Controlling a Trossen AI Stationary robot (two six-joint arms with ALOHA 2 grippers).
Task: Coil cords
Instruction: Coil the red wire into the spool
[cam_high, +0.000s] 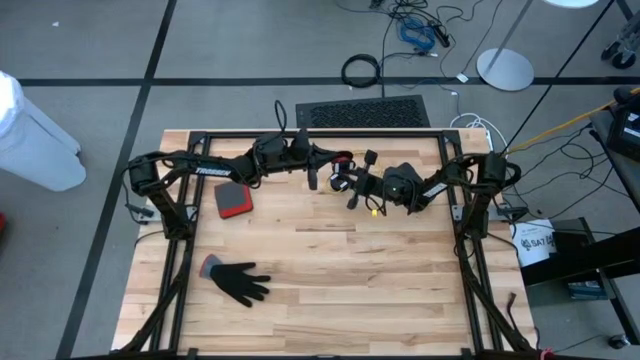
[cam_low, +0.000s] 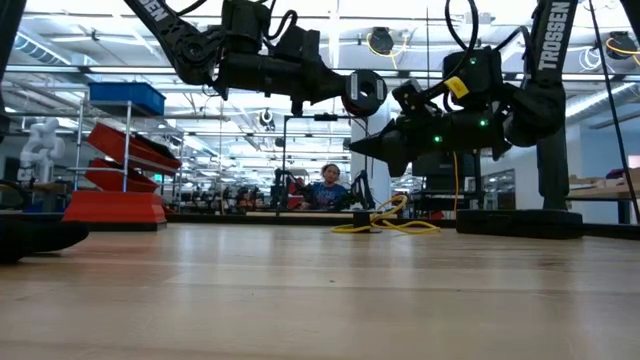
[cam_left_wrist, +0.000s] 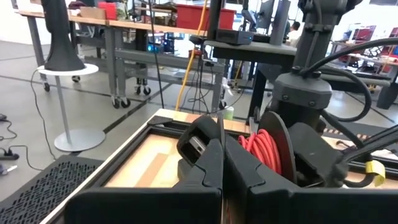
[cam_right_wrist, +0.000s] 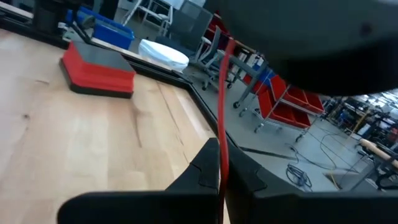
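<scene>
Dark left claw (cam_high: 312, 178) clenched, raised over the worktop (cam_high: 320, 290) near its far edge. Right claw (cam_high: 350, 199) clenched too, raised just beside it, a thin red cord (cam_right_wrist: 222, 99) running between its fingers. Yellow-orange cord (cam_high: 374, 209) loosely heaped on the planks beneath the right arm. Black cord coiled on the floor beyond the far edge. Black glove (cam_high: 240, 281) toward the near-left corner, red-edged pad (cam_high: 232, 199) near the left edge.

Black glove (cam_high: 240, 281), red-edged block (cam_high: 232, 199)

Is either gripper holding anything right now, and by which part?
The right gripper is shut on a thin red-orange cord, pinching it somewhere along its length. The left gripper is shut on the rim of a black spool of red cord.
</scene>
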